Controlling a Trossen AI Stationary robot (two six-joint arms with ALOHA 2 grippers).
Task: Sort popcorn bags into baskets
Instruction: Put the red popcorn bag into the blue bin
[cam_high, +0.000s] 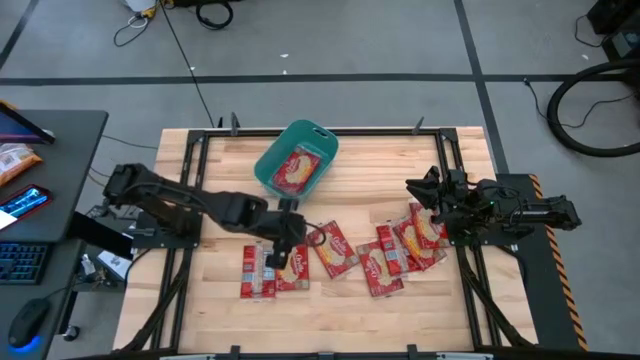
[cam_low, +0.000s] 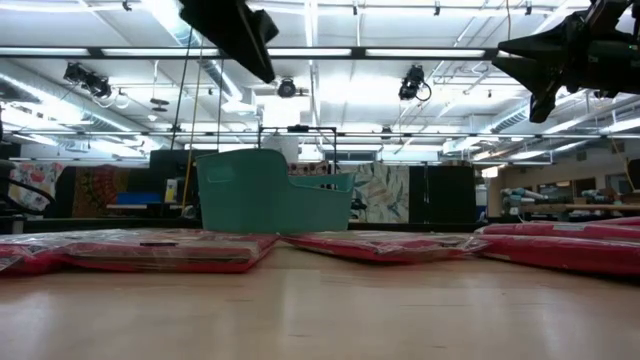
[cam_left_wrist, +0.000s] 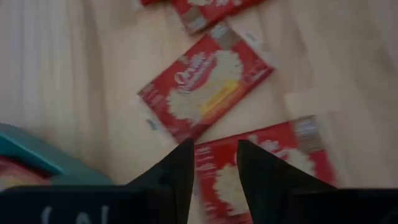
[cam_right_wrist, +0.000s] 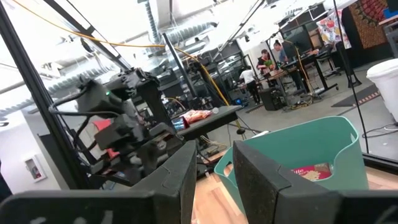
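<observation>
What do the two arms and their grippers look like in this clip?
Both arms are matte black jointed links. The left arm and right arm each end in two flat, tapering dark fingers. The left gripper and right gripper show small pale markings.

Two dark jointed arms; left gripper (cam_left_wrist: 214, 180) fingers black, wedge-shaped; right arm near orange-black hazard stripe.

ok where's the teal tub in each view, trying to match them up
High view: teal tub at the table's far middle, one red popcorn bag inside.
Low view: tub left of centre, behind the flat bags.
Left wrist view: only a teal corner at the left edge.
Right wrist view: tub at right, beyond the fingers, a bag showing inside.
Shared landmark: the tub itself, with the bag in it.
</observation>
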